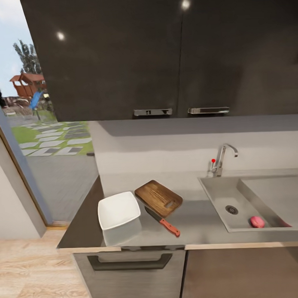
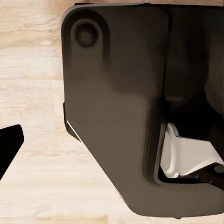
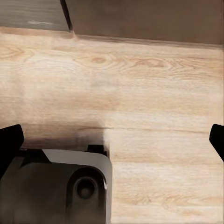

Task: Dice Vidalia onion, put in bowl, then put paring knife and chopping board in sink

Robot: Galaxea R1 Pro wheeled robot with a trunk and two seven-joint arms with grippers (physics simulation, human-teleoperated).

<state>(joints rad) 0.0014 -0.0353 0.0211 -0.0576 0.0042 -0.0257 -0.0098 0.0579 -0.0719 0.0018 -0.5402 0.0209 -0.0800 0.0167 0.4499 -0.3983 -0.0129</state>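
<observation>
Head view: Vidalia onion (image 1: pixel 257 221), pinkish, in sink (image 1: pixel 219 202) near front wall. Likely firm, round, smooth-skinned, prone to roll; pinch across widest middle. Wrist views: both grippers over wood floor, fingertips wide apart, holding nothing.

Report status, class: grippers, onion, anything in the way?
Right gripper open, over wooden floor. Left gripper's state unclear. Onion in sink, untouched. Knife beside chopping board and bowl; no obstruction seen.

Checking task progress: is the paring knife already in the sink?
No, the paring knife lies on the countertop beside the chopping board.
</observation>
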